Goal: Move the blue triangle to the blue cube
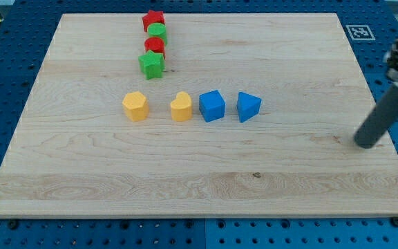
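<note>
While our rod leans in from the view's upper right, the wooden tabletop [268,180] spreads beneath it, and my tip [366,144] rests near the right edge, well apart from every block. We carry no jaws. Mid-board, the blue cube [212,106] sits just left of the blue triangle [248,106], a narrow gap between them.
</note>
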`<act>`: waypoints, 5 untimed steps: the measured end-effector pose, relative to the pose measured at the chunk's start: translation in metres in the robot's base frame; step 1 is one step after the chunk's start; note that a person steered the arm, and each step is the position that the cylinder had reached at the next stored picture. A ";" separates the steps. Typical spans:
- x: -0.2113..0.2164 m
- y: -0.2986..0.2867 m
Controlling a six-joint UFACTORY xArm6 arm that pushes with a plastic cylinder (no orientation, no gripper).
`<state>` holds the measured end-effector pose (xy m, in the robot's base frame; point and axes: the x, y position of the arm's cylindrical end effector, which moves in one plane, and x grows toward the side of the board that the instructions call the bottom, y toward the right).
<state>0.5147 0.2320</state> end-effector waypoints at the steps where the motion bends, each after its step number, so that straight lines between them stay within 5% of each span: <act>1: -0.011 -0.066; 3: -0.056 -0.101; 5: -0.052 -0.116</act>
<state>0.4629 0.1163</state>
